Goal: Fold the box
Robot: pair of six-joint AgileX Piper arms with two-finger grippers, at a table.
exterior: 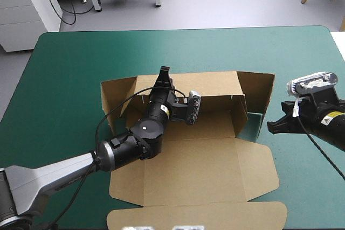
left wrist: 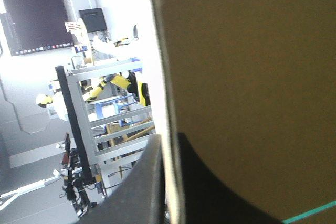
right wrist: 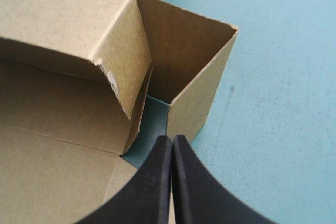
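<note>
The left arm reaches in from the table's near left corner and stretches on a slant across the floor of the box (exterior: 205, 165); its wrist is raised over the far side of that floor, and the left gripper (exterior: 163, 74) points up and away at the top edge of the far wall. In the left wrist view the left gripper (left wrist: 169, 141) is all but closed, with the thin edge of that wall running up between its black fingers (left wrist: 139, 187); the brown face of the box (left wrist: 252, 51) fills the space beside them.

The right arm comes in well above the table from the table's right edge; the right gripper (exterior: 271, 126) points toward the right end of the box. Its tips (right wrist: 172, 139) are pressed together in one point and hold nothing; they hover to the right of the upright end flap, and do not touch it.

The box (right wrist: 63, 24) lies at the middle of the table (exterior: 64, 63); the far wall and both its end flaps stand up, while the floor, side flaps and lid lie flat toward the near edge. At the right corner a gap shows the teal-green cover (right wrist: 283, 51). Bare cover lies beyond the far wall and on both sides; the lid reaches close to the near edge.
</note>
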